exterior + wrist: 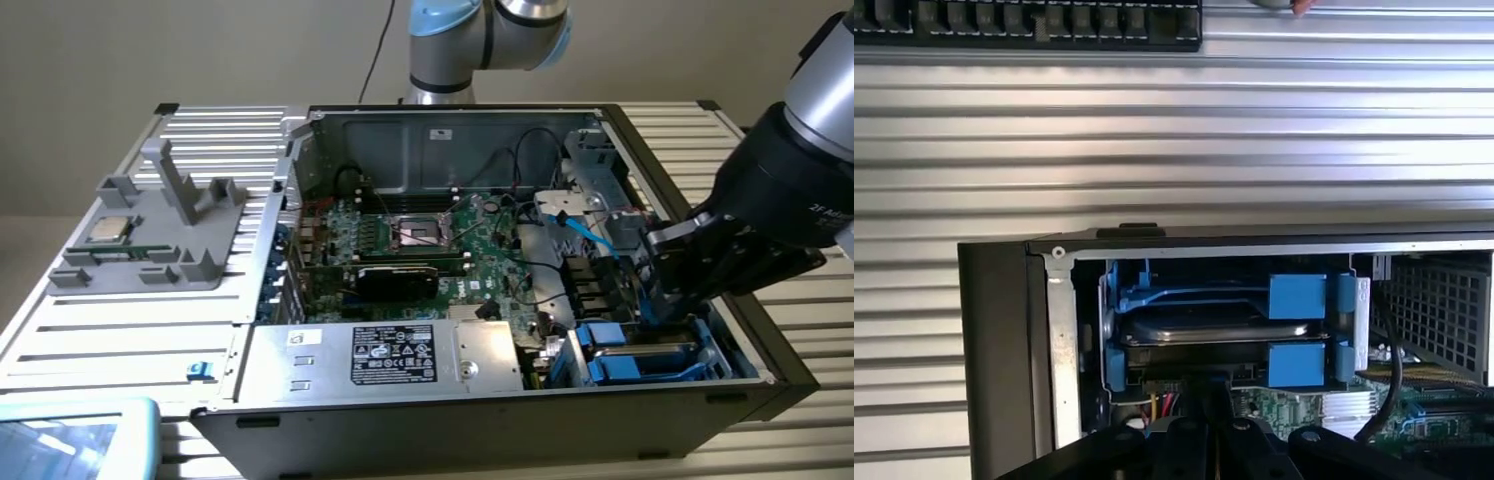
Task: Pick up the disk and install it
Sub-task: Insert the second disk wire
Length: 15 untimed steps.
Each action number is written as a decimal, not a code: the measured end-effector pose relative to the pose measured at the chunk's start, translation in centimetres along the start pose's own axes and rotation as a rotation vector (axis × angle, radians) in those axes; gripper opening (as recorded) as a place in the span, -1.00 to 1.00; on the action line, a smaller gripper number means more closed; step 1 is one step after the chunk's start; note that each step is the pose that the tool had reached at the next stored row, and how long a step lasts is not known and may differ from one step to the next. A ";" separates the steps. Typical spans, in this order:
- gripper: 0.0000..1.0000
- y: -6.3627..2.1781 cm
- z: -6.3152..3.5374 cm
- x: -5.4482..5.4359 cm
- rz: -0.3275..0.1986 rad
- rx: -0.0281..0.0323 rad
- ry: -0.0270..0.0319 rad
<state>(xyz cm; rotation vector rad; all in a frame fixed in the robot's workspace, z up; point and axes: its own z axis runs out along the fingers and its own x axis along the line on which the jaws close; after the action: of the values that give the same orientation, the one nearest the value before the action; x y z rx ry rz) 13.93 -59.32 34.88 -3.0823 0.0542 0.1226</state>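
The disk point(643, 350) lies flat in the drive bay at the open computer case's front corner, on the exterior view's right. It is silver-grey with blue plastic rails point(607, 367) around it. In the wrist view the disk point(1216, 322) sits between blue rails point(1296, 297) just inside the case wall. My gripper point(662, 318) hangs over the bay's inner edge, right beside the disk. Its black fingers point(1204, 430) are pressed together with nothing between them. I cannot tell whether they touch the disk.
The case point(441, 420) stands on a slatted metal table point(1254, 130). Inside it are the motherboard point(414, 240), a silver box with a black label point(387, 355) and a blue cable point(587, 232). A grey fixture point(167, 240) holding a CPU chip point(111, 231) stands at the exterior view's left.
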 end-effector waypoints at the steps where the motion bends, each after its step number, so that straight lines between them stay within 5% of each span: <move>1: -0.79 0.01 0.09 0.1 0.000 0.0010 -0.0012; 5: -0.79 0.07 0.32 0.2 0.000 0.0060 -0.0074; 10: -0.79 0.30 0.56 0.3 0.000 0.0155 -0.0235; 15: -0.79 0.37 0.56 0.5 -0.001 0.0222 -0.0240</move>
<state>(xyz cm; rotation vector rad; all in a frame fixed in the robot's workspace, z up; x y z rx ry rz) 14.38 -59.67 34.27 -3.0581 0.0519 0.1578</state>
